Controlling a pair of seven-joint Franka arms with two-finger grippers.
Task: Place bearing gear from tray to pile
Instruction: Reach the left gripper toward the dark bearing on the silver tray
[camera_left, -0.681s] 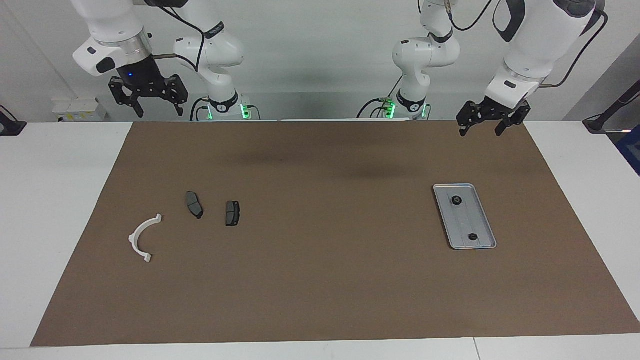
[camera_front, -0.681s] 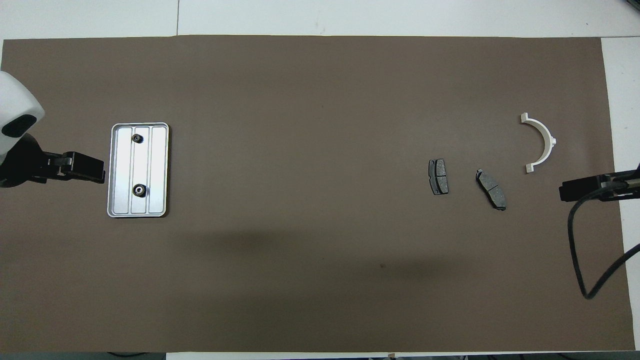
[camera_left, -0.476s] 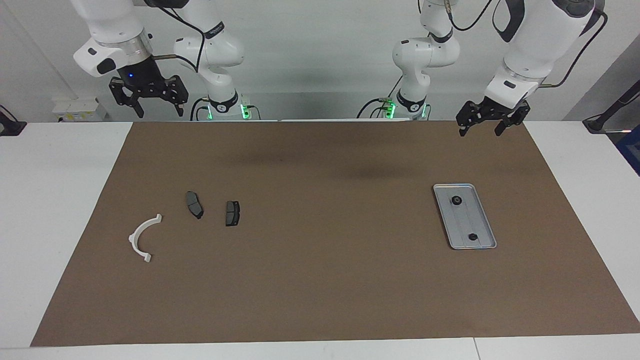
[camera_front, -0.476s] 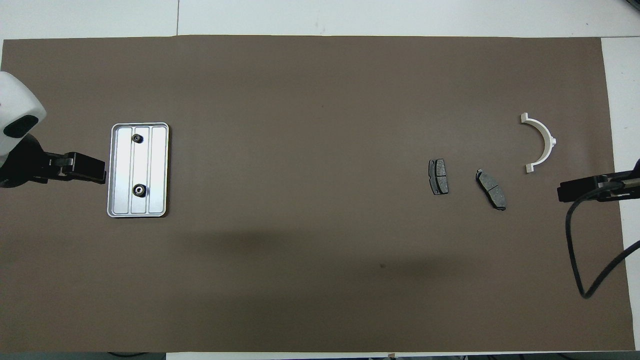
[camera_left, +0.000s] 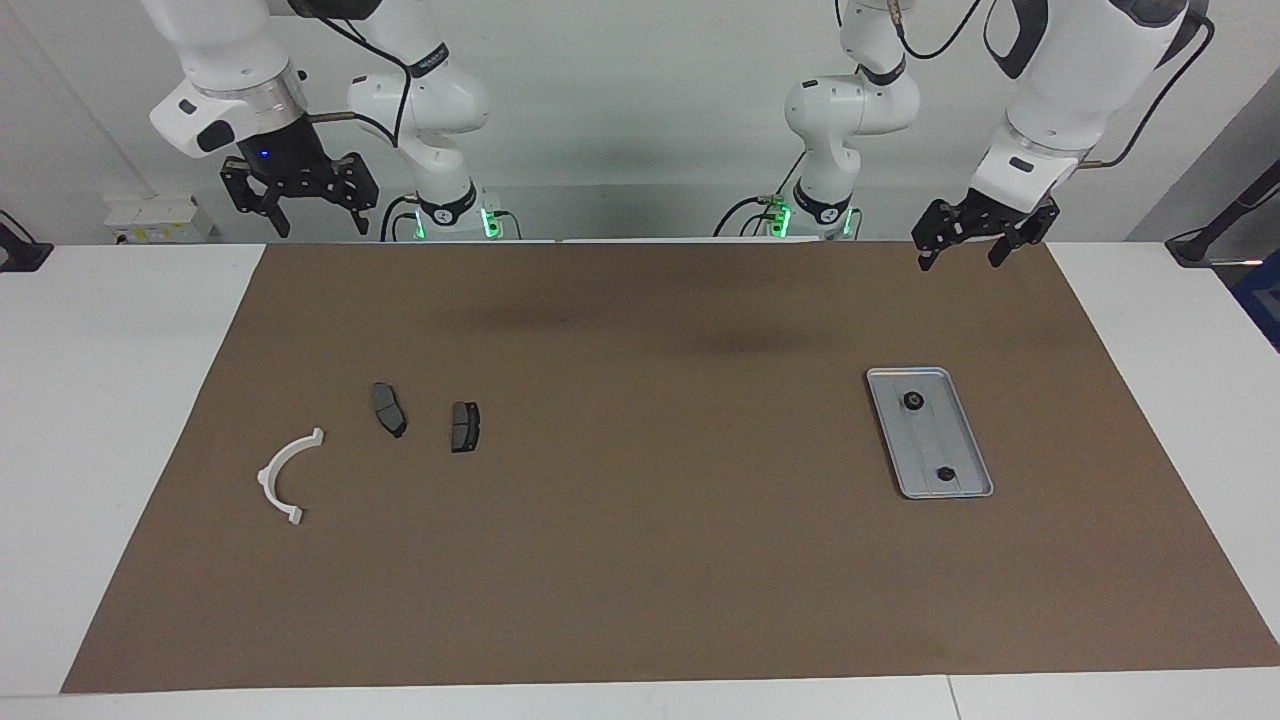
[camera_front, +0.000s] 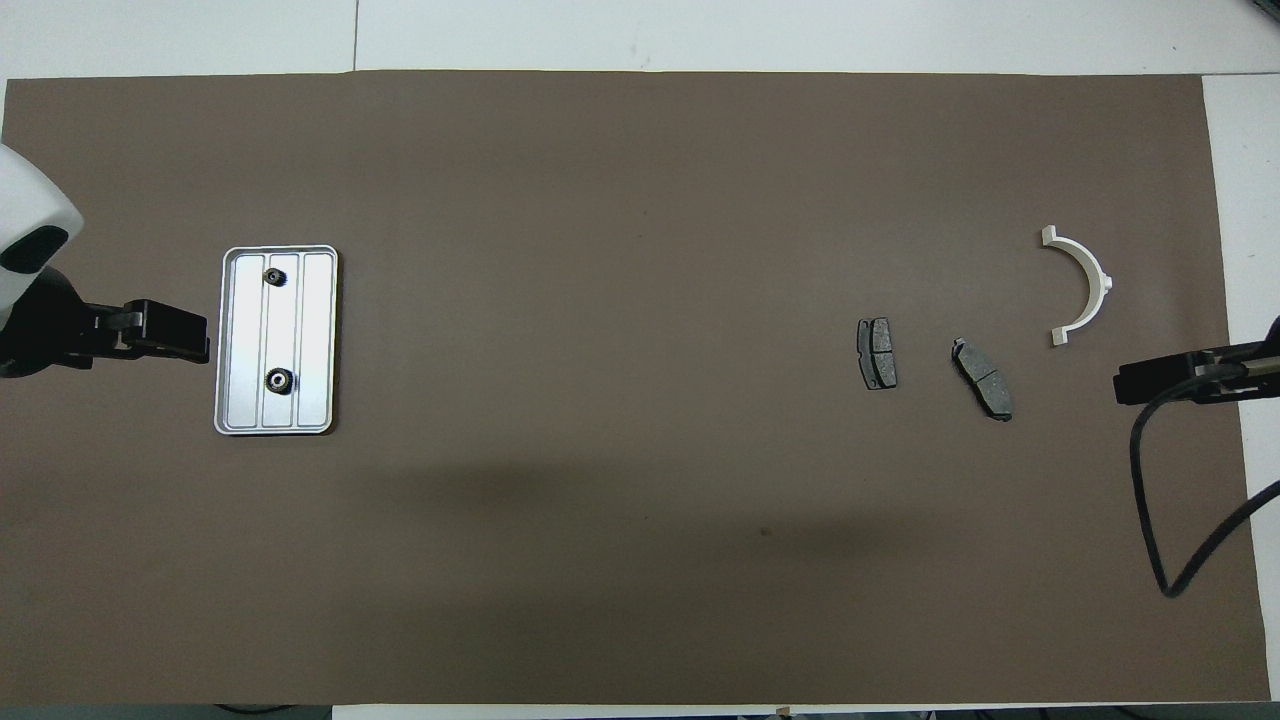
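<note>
Surface (camera_left: 640, 600): brown mat. Tray (camera_left: 955, 470), right of facing frame: grey, ribbed, rimmed, two small dark gears (camera_left: 913, 400) inside, teeth barely readable. Pile, left of frame: white arc (camera_left: 280, 478), two dark pads (camera_left: 388, 409). Left gripper (camera_left: 964, 255) above tray, upper right, fingers released, empty. Right gripper (camera_left: 314, 222), upper left, released, empty; overhead view crops both arms.

in the overhead view both arms were cut off by the frame's sides: only the left hand (camera_front: 170, 335) and the right hand's (camera_front: 1150, 381) tip showed. the two gears (camera_left: 912, 401) in the tray (camera_left: 957, 430) were too small to read their teeth. in the facing view both arms' upper parts ran off the top.
</note>
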